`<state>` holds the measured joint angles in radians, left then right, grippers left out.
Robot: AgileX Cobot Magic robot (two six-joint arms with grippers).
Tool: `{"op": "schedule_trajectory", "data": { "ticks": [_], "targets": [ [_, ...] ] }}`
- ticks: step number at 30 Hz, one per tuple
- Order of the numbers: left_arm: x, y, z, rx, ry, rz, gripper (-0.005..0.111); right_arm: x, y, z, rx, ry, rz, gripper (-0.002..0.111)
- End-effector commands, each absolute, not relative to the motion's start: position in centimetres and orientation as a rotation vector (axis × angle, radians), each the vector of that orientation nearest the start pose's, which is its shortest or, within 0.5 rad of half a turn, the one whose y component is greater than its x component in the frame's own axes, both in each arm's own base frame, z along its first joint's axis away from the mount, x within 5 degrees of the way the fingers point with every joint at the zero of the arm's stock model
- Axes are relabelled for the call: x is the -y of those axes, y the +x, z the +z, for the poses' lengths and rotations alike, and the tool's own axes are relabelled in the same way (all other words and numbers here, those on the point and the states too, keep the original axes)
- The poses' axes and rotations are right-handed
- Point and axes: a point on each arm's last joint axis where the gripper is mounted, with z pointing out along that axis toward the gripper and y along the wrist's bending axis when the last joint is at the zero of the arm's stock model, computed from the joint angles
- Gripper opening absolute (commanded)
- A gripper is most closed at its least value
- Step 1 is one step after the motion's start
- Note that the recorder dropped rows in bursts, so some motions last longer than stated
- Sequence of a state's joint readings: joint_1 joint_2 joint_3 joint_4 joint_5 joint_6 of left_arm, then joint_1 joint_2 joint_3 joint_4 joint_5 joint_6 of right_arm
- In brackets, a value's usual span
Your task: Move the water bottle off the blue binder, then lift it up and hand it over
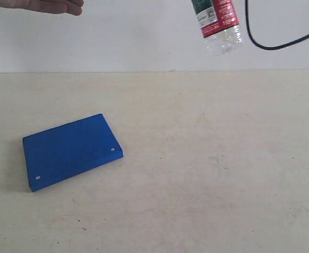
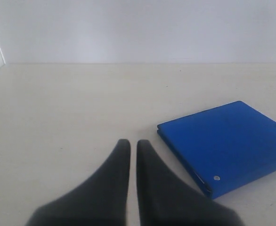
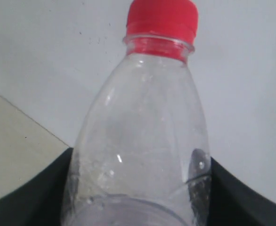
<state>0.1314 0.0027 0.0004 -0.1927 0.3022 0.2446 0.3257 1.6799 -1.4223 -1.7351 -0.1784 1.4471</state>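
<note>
The left gripper [image 2: 129, 146] is held well above the table [image 1: 207, 174], its fingers nearly together with only a thin slit between them and nothing in it. Lower down lies the binder [image 2: 227, 141], flat and closed, with nothing on top, so the first part of the job looks done: the bottle [image 1: 220, 26] is off it and already lifted. It hangs high above the table on the right, well apart from the binder. It is slightly tilted, clear base downward, with its upper part cut off by the top edge of the exterior view. The right gripper [image 3: 142, 157] is clamped on its body, a dark finger pressing each side. The red cap is screwed on. No water line shows through the plastic, only a few droplets, so it seems empty or nearly so. Farthest off, an open hand [image 1: 49, 5] waits at the upper left, well apart from the bottle. What is left, by my reading, is carrying the bottle across to that hand and letting go.
</note>
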Motion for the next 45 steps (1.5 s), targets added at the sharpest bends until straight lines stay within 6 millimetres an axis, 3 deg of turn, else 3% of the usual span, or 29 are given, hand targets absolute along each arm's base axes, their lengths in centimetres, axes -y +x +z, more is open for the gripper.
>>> {"op": "schedule_trajectory", "data": {
  "ticks": [1, 5, 10, 13, 17, 21, 25, 27, 30, 32, 36, 41, 45],
  "targets": [
    [-0.2, 5.5, 18.7, -1.77, -0.022, 0.087, 0.004, -11.9, 33.3, 37.6, -1.606, -0.695, 0.108, 0.0],
    [-0.2, 5.5, 18.7, -1.77, -0.022, 0.087, 0.004, -9.3, 28.2, 38.7, -1.557, -0.64, 0.167, 0.0],
    [-0.2, 5.5, 18.7, -1.77, -0.022, 0.087, 0.004, -7.0, 21.3, 43.7, -1.298, -0.421, 0.258, 0.0],
    [-0.2, 5.5, 18.7, -1.77, -0.022, 0.087, 0.004, -6.2, 17.5, 44.5, -1.218, -0.36, 0.343, 0.0],
    [-0.2, 5.5, 18.7, -1.77, -0.022, 0.087, 0.004, -5.3, 13.5, 42.3, -1.209, -0.338, 0.37, 0.0],
    [-0.2, 5.5, 18.7, -1.77, -0.022, 0.087, 0.004, -4.8, 11.4, 37.1, -1.286, -0.335, 0.382, 0.0],
    [-0.2, 5.5, 18.7, -1.77, -0.022, 0.087, 0.004, -4.7, 11.1, 30.7, -1.442, -0.363, 0.359, 0.0],
    [-0.2, 5.5, 18.7, -1.77, -0.022, 0.087, 0.004, -4.8, 11.1, 28.5, -1.512, -0.349, 0.379, 0.0],
    [-0.2, 5.5, 18.7, -1.77, -0.022, 0.087, 0.004, -4.8, 11.7, 26.3, -1.609, -0.309, 0.413, 0.0],
    [-0.2, 5.5, 18.7, -1.77, -0.022, 0.087, 0.004, -4.6, 12.5, 25.0, -1.709, -0.324, 0.334, 0.0],
    [-0.2, 5.5, 18.7, -1.77, -0.022, 0.087, 0.004, -4.8, 14.2, 22.9, -1.86, -0.313, 0.329, 0.0],
    [-0.2, 5.5, 18.7, -1.77, -0.022, 0.087, 0.004, -7.5, 16.9, 22.2, -1.608, -0.58, 0.425, 0.0],
    [-0.2, 5.5, 18.7, -1.77, -0.022, 0.087, 0.004, -6.7, 20.5, 21.0, -1.588, -0.435, 0.288, 0.0]
  ]
}}
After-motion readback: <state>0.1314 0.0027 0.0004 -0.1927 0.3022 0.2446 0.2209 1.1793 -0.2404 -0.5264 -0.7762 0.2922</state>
